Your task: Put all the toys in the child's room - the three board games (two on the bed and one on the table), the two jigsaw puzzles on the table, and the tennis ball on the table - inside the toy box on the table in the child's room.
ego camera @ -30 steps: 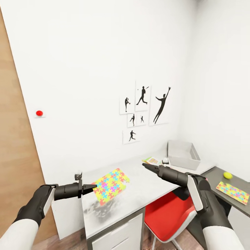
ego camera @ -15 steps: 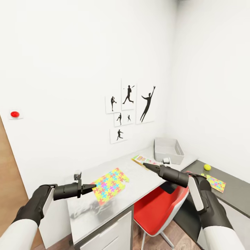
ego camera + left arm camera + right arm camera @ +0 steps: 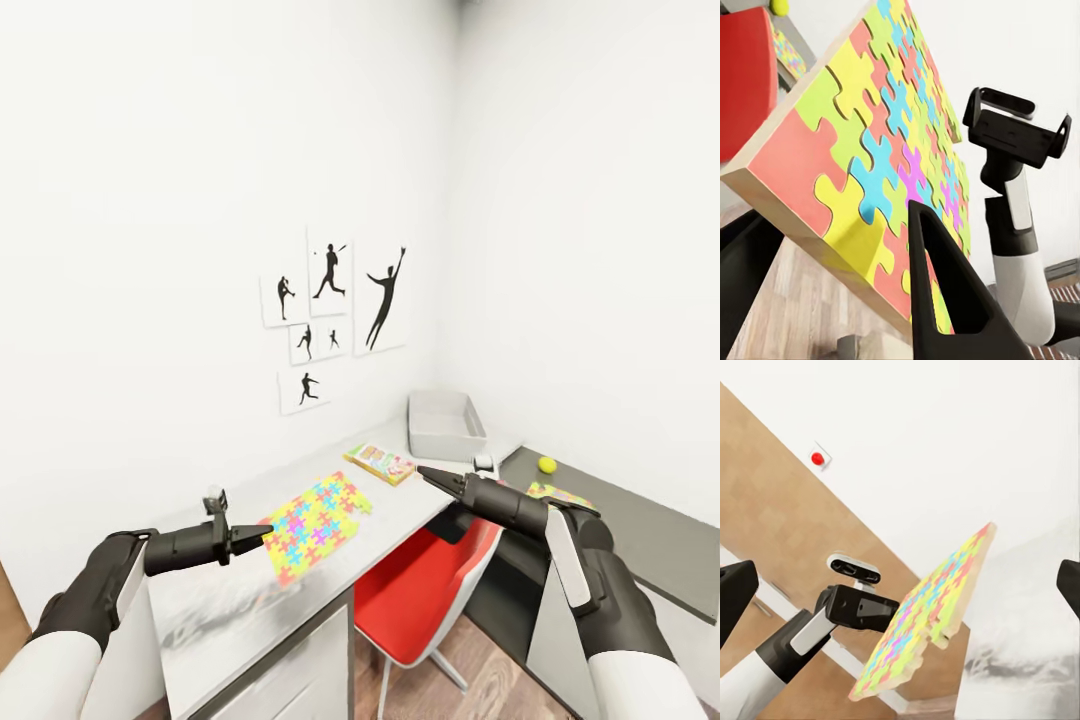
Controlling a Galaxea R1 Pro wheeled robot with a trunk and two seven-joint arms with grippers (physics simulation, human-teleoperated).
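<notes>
Over the tabletop (image 3: 400,510), head view: my left pincer (image 3: 262,532) grips one jigsaw puzzle (image 3: 318,522) by its edge, held tilted; right pincer (image 3: 432,475) empty, state I cannot tell. Toy box (image 3: 445,425) sits far in the corner, board game (image 3: 381,463) before it, tennis ball (image 3: 547,465) and second puzzle (image 3: 557,494) on the dark section.

Left wrist view: fingers (image 3: 945,300) clamp the sheet's (image 3: 877,157) edge.

Right wrist view: puzzle (image 3: 930,619) slants. I'd carry it level over the box before letting go.
</notes>
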